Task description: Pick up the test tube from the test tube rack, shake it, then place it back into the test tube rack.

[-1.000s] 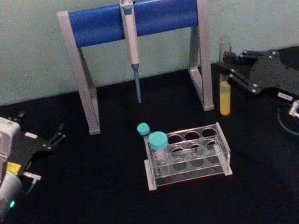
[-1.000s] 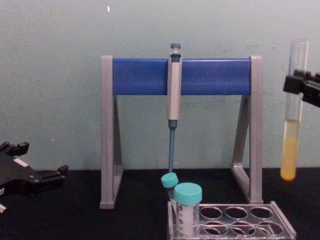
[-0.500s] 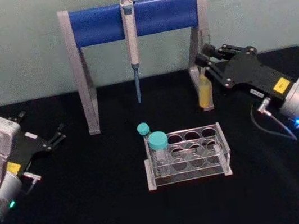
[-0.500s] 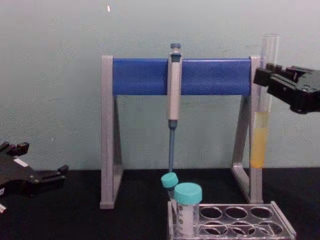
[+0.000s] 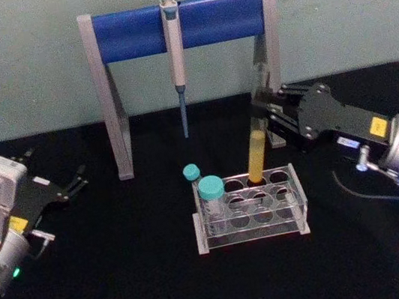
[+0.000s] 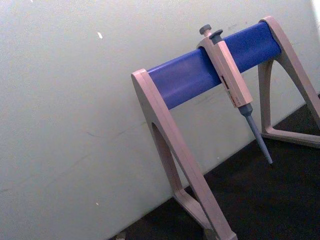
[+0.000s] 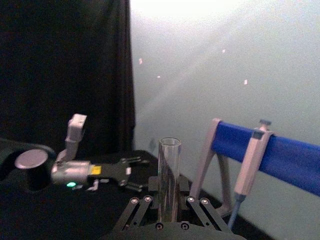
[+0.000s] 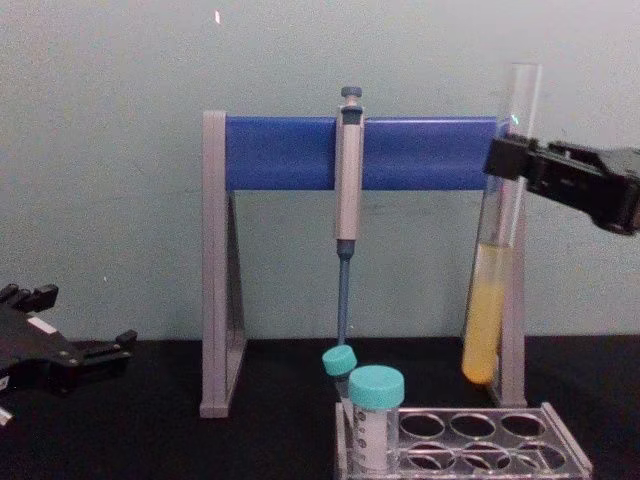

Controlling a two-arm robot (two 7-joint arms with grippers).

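Chest view: right gripper (image 8: pixel 512 160) pinches the tilted test tube (image 8: pixel 490 300) up high, its bottom just over the back row of the test tube rack (image 8: pixel 560 442). Teal-capped tubes (image 8: pixel 376 388) stand at the rack's left end. Fingers spread, the left gripper (image 8: pixel 88 316) sits near the left edge of the table (image 8: pixel 250 440).

A pale green wall (image 5: pixel 20 71) rises behind a black-covered table (image 5: pixel 132 297), a dark curtain (image 7: pixel 65 65) adjoining it.

Clear uncapped test tube (image 5: pixel 256 154), yellow liquid below, aloft, mouth tilted toward 1 o'clock. Rounded bottom just above back row, 12 o'clock side, of low clear test tube rack (image 5: pixel 251 226).
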